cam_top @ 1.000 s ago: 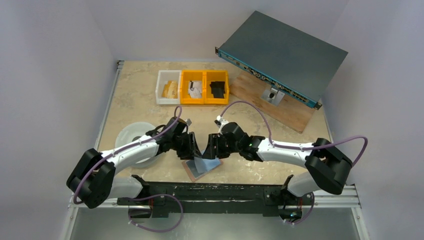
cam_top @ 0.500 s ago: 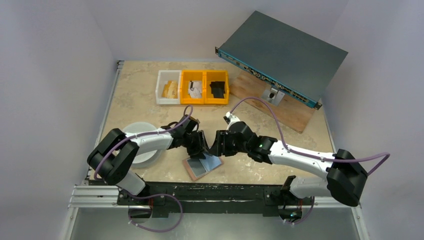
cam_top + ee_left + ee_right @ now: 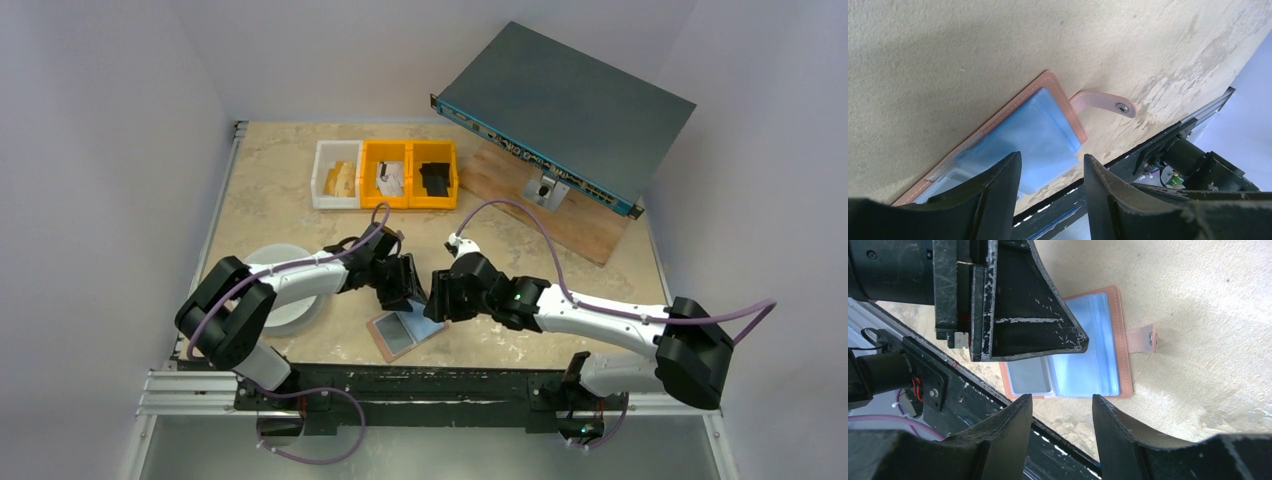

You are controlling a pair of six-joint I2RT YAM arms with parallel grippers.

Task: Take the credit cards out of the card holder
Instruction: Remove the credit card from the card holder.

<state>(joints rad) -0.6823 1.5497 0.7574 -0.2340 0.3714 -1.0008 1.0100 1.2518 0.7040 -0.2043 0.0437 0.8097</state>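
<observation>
Hovering both tools over the card holder (image 3: 405, 333), you haven't started pulling anything yet. It lies open, blue faces up, on the counter (image 3: 290, 200) near the front edge, with the snap tab (image 3: 1105, 103) sticking out sideways. Left tool (image 3: 1052, 160) and right tool (image 3: 1060, 400): fingers spread, nothing pinched. Credit cards (image 3: 1030, 376): one greyish one shows in a sleeve pocket, none lying loose. I'd say all of them are left to pull. In the way: the tools crowd each other right above the holder. Bins (image 3: 385, 175), white dish (image 3: 275, 270) and rack unit (image 3: 570, 105) sit well apart from it.
</observation>
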